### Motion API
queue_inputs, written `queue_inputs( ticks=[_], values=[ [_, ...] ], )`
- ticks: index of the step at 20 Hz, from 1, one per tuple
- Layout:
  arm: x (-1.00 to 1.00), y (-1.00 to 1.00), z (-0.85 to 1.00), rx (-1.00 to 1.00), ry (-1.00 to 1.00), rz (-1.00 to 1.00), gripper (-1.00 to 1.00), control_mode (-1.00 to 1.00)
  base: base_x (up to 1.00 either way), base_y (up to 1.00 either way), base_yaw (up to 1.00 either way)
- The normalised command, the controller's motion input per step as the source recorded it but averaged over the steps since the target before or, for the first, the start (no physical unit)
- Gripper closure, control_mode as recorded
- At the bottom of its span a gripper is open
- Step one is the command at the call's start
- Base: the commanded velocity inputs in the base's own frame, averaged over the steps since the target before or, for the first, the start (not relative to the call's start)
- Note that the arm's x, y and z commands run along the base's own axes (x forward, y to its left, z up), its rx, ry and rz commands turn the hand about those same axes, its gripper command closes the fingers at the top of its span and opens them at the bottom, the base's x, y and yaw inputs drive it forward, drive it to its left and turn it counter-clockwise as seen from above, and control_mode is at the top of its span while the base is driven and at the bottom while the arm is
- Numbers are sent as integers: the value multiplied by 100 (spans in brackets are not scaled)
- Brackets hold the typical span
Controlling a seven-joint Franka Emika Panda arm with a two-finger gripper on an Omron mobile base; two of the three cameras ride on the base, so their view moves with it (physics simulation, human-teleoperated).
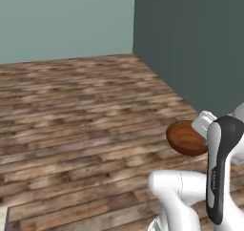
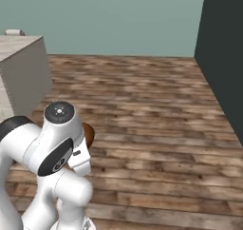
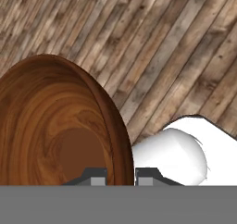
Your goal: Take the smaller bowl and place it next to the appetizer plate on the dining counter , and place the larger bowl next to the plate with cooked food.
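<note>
The smaller bowl (image 3: 60, 126) is glossy reddish-brown with a wood grain, and its rim runs between my two fingertips. My gripper (image 3: 121, 177) is shut on that rim, one finger inside the bowl and one outside. In the left base view the smaller bowl (image 1: 186, 138) hangs in the air over the wooden floor, just left of my white hand. A sliver of the smaller bowl (image 2: 88, 135) peeks out behind my arm in the right base view. The appetizer plate, the larger bowl and the plate with cooked food are out of view.
Wooden plank floor (image 1: 71, 120) spreads ahead. A dark grey wall (image 1: 190, 44) stands to the right and a pale teal wall (image 2: 118, 15) at the back. A beige counter corner (image 2: 23, 67) with a grey side rises at the left of the right base view.
</note>
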Motion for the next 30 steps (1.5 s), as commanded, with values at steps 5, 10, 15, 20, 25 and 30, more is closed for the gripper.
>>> queue_inputs(
  ticks=[5, 10, 15, 20, 25, 30],
  values=[
    [0, 0, 0, 0, 0, 0, 100, 100, 100, 0, 39],
    [0, 0, 0, 0, 0, 0, 100, 100, 100, -2, 41],
    [0, 0, 0, 0, 0, 0, 100, 100, 100, -14, 34],
    [0, 0, 0, 0, 0, 0, 100, 100, 100, -19, 17],
    [0, 0, 0, 0, 0, 0, 100, 100, 100, -11, 6],
    [0, 0, 0, 0, 0, 0, 100, 100, 100, -2, 5]
  ],
)
